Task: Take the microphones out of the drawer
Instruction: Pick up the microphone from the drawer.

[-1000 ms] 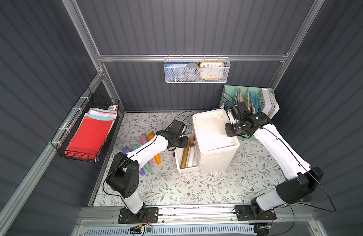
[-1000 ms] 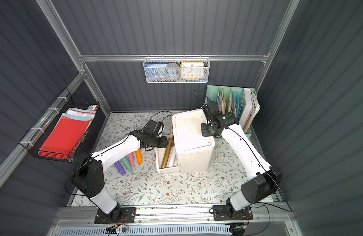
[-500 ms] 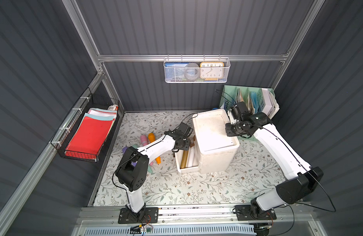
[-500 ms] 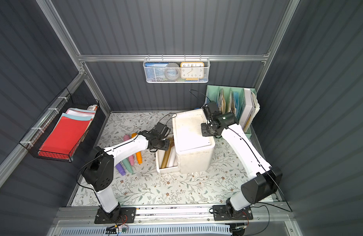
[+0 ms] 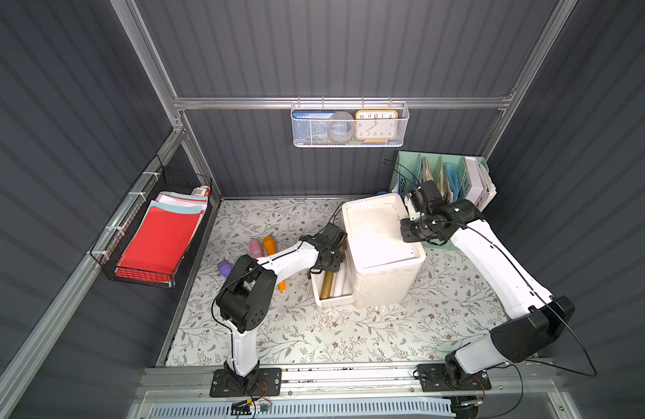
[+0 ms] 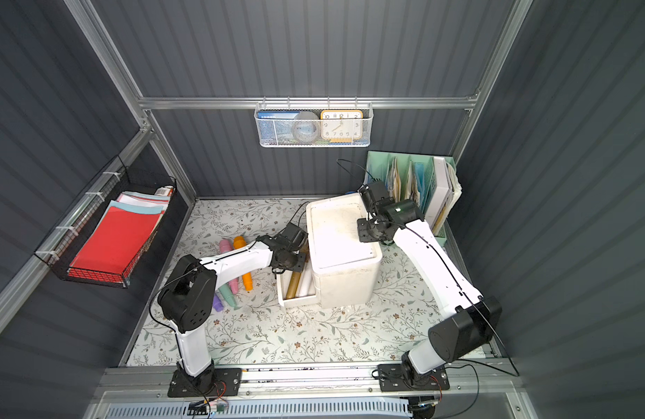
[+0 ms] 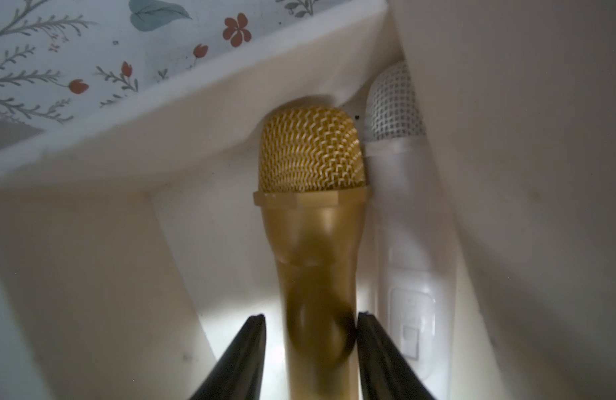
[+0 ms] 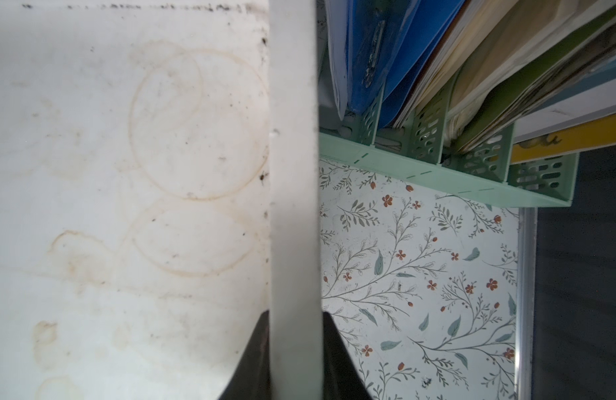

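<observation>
Change since earlier frames: the left arm's elbow is drawn in toward the drawer cabinet (image 5: 379, 232) and the left gripper (image 7: 311, 318) is brought down into the open drawer (image 5: 333, 301). The right arm is found unchanged.
Task item: the gold microphone (image 7: 310, 156) is lying lengthwise in the drawer, mesh head toward the drawer's far wall. A white microphone (image 7: 393, 104) is touching it on the cabinet side.
Left jaws: these are set astride the gold handle, not yet clamped. One finger is at the handle's edge, and a thin bright gap is seen at the other.
Reason for placement: the handle is taken low down, judged to be because the slim shaft fits the jaws where the wide head would not.
Right jaws: the right gripper (image 8: 294, 318) is clenched on the cabinet's raised top rim (image 8: 292, 173).
Reason for hold: the light cabinet is judged to be pinned so that it is not dragged during the lift.
Surroundings: a green file rack (image 8: 421, 173) is standing just behind the cabinet.
Step in hand: closure on the handle, then lift-out.
Risk noted: the white microphone may be nudged or carried along.
</observation>
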Robot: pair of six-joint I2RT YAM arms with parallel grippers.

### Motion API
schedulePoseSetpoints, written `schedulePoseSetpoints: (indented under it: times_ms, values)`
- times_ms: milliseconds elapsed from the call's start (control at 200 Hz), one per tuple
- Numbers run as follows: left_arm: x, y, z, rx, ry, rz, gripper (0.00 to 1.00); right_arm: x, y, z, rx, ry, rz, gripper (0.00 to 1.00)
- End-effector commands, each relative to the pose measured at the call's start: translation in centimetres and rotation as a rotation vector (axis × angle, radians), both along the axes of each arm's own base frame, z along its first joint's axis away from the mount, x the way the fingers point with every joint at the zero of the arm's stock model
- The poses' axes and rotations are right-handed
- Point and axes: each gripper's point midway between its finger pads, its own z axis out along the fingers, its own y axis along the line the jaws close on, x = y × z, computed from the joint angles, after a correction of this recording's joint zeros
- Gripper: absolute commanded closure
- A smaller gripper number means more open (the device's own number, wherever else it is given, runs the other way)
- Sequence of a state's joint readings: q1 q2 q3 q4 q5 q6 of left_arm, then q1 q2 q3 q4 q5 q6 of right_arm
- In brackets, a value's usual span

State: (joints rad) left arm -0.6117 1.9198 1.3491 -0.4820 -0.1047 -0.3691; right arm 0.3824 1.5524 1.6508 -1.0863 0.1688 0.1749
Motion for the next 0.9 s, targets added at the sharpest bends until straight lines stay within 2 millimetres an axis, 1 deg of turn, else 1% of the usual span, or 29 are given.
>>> schedulePoseSetpoints:
  times_ms: [0, 195, 415, 475, 675, 760, 895]
  values:
    - [-0.7, 0.4, -2.3, 0.055, 0.052, 0.014, 0.53, -3.3, -0.7, -9.3, -0.118, 0.344, 0.011, 1.00]
    - [-1.2, 0.6, -3.9, 0.089, 0.078, 0.020, 0.54, -3.2, -0.8, -9.2, -0.118, 0.342, 0.010, 1.00]
    - [-1.3, 0.9, -4.8, 0.107, 0.090, 0.032, 0.54, -3.2, -0.8, -9.2, -0.119, 0.340, 0.009, 1.00]
    - [-1.4, 0.9, -4.9, 0.108, 0.093, 0.034, 0.55, -3.3, -0.8, -9.2, -0.119, 0.341, 0.010, 1.00]
    - [-1.2, 0.7, -4.5, 0.097, 0.086, 0.038, 0.71, -3.2, -0.8, -9.2, -0.120, 0.340, 0.009, 1.00]
    - [-1.0, 0.7, -4.1, 0.087, 0.077, 0.050, 0.72, -3.2, -0.8, -9.2, -0.118, 0.341, 0.009, 1.00]
    - [-0.7, 0.4, -2.6, 0.058, 0.048, 0.064, 0.73, -3.3, -0.8, -9.2, -0.119, 0.342, 0.010, 1.00]
